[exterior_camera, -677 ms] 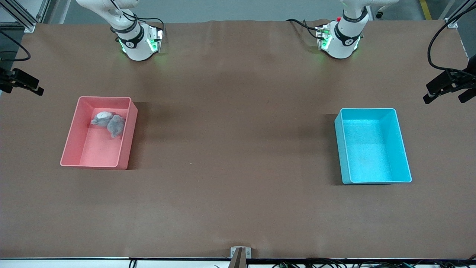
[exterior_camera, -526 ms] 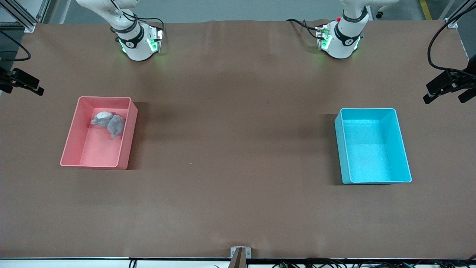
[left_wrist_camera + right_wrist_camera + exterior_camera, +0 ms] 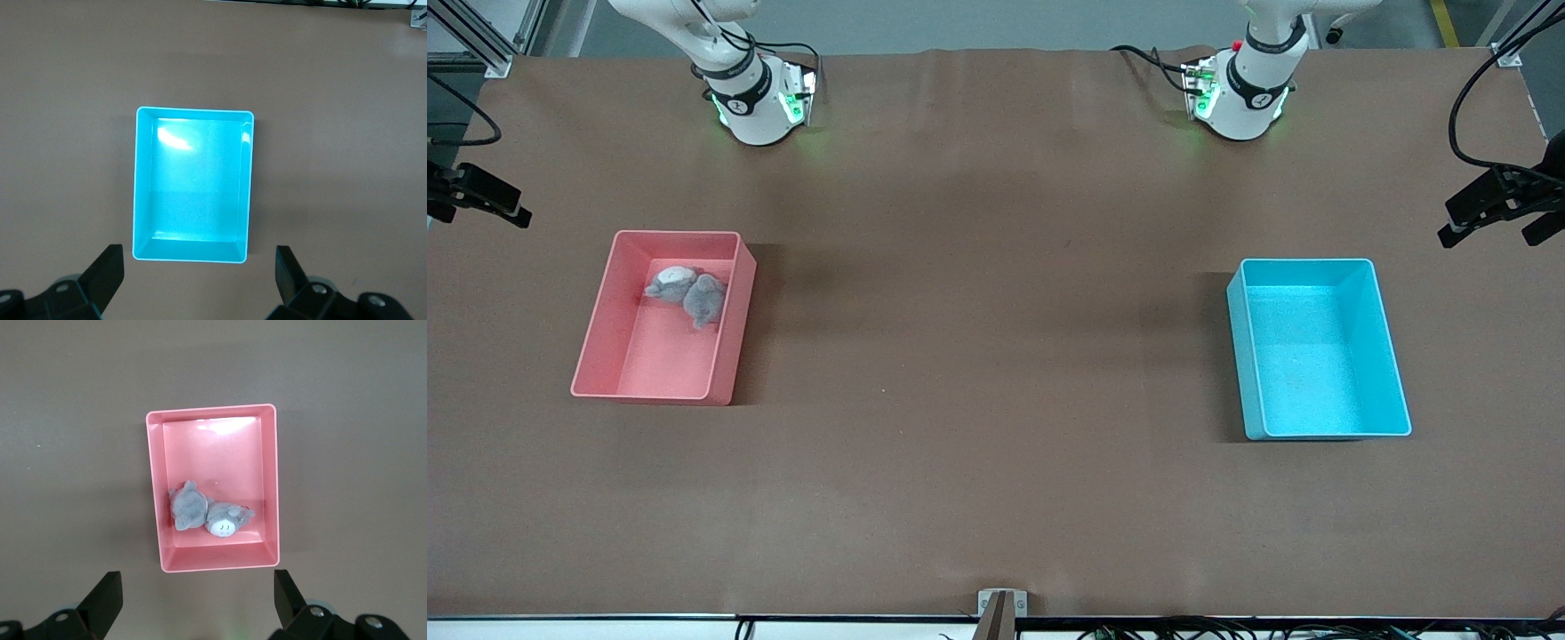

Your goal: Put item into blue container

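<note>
The blue container [image 3: 1316, 356] stands empty toward the left arm's end of the table. In the left wrist view the same container [image 3: 193, 187] lies straight below my left gripper [image 3: 198, 265], which hangs high over the bin's edge, open and holding nothing. The item, a small grey plush toy [image 3: 692, 296], lies inside the pink bin [image 3: 663, 364] toward the right arm's end. My right gripper [image 3: 197, 583] hovers high over that pink bin [image 3: 213, 447], open and empty, with the plush [image 3: 203, 512] well below it. Both grippers show in the front view.
Broad brown table surface [image 3: 996, 356] separates the two bins. Black grippers stick in at both table ends [image 3: 480, 197] [image 3: 1498, 206]. A small metal bracket [image 3: 1001, 604] sits at the edge nearest the front camera.
</note>
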Controlling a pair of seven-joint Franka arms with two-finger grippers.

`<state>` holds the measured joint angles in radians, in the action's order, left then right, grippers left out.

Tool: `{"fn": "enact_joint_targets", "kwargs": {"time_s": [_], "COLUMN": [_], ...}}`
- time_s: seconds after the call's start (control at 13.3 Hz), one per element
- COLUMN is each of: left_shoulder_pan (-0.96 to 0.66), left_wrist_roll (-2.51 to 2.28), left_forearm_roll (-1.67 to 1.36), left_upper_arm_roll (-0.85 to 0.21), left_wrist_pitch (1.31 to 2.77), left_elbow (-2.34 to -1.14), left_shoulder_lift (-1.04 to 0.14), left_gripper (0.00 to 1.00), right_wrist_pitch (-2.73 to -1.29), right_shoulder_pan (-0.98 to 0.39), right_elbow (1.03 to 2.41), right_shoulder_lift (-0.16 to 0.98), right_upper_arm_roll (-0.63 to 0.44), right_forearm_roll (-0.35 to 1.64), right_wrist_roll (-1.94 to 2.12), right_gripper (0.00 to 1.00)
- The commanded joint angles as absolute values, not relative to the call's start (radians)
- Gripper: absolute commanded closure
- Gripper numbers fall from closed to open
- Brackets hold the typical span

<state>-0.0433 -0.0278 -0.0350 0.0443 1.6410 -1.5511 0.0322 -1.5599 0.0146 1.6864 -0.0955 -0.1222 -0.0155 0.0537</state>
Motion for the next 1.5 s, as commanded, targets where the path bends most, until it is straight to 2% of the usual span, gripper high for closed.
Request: {"fn": "enact_joint_targets", "kwargs": {"time_s": [0.0, 1.43], "left_shoulder_pan": [-0.046, -0.046], "left_wrist_roll": [-0.02, -0.02], "left_forearm_roll": [-0.018, -0.018], "left_upper_arm_roll": [0.043, 0.043], "left_wrist_pitch": [1.624, 1.624], "left_elbow": [-1.537, -1.537], "left_shoulder_lift": [0.028, 0.029], "left_gripper": [0.0, 0.0], "right_wrist_pitch": [-1.575, -1.574], "right_shoulder_pan": [0.025, 0.028], "right_elbow": [1.718, 1.715], "right_shoulder_lift": [-0.126, -0.123], "right_upper_arm_roll": [-0.113, -0.117], "right_forearm_roll": [-0.032, -0.031], "right_wrist_roll": [0.086, 0.1], "right_gripper": [0.0, 0.0]}}
